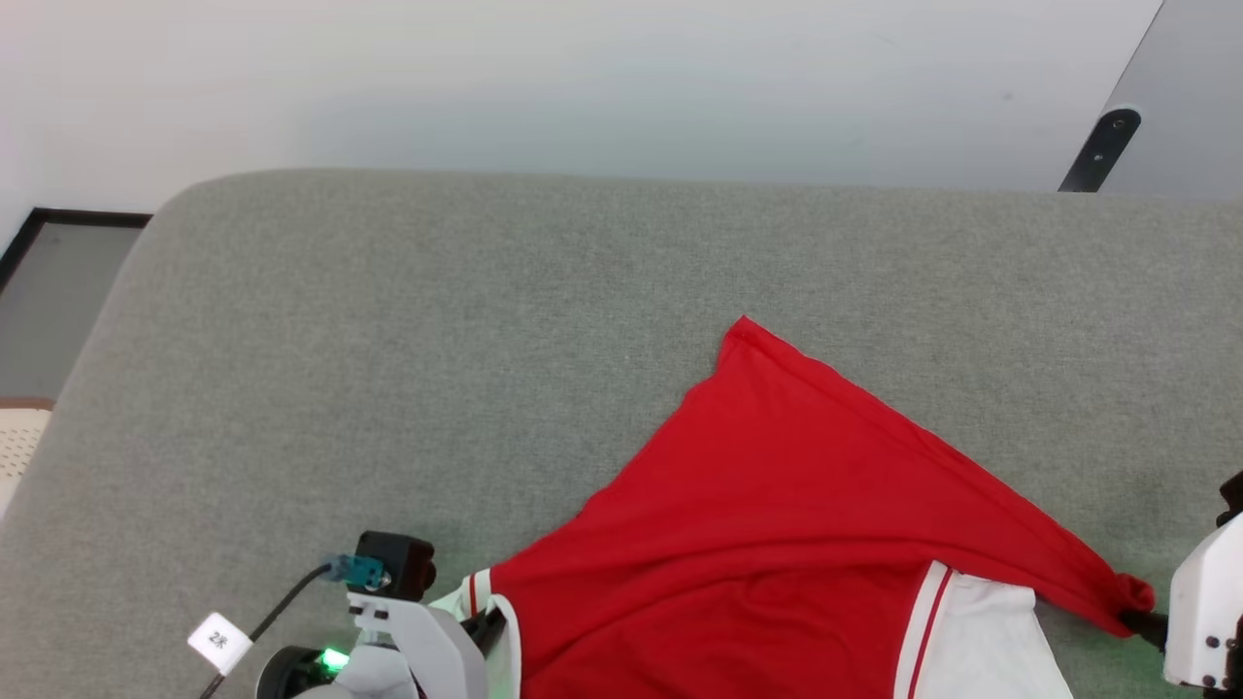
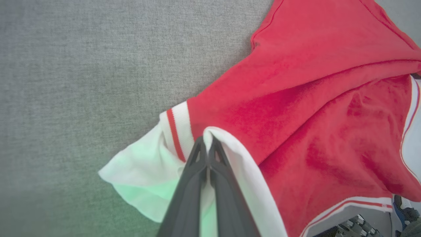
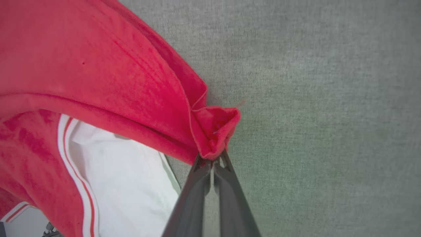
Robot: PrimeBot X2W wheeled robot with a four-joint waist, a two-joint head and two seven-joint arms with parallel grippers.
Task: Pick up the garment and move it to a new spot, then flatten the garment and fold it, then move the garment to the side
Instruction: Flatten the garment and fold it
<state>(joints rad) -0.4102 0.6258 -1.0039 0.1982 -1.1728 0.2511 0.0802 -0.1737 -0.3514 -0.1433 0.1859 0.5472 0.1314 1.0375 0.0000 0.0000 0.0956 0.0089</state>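
Garment [image 1: 777,505]: a small red knit jersey-style shirt with white short sleeves. The face that shows is plain red, and it narrows to a single pointed corner at the far end.
Trim: white bands carrying a thin red stripe run where each white sleeve [image 1: 981,631] meets the red body. In the left wrist view a similar striped band edges the hem.
Lie of the cloth: stretched in a broad triangle between the two grippers, with soft folds running toward the bunched right-hand corner.
Position: on the grey woven upholstered surface [image 1: 388,340], in the near right part of the head view. Its far corner rests on the fabric, and its near edge runs off the bottom of that view.
Left gripper [image 2: 208,141]: the two dark fingers are pressed together on a folded white edge of the garment, just beside the striped sleeve band.
Right gripper [image 3: 212,159]: the fingers are closed on a crumpled red corner of the garment — the cloth puckers into a small knot at the tips.
Writing: a white tag [image 1: 219,641] on the black cable [image 1: 282,607] by the left arm bears a short dark mark that looks like a "2" and one more character — too small to read surely.
Indicator: a green light [image 1: 333,660] glows on the left arm's housing.
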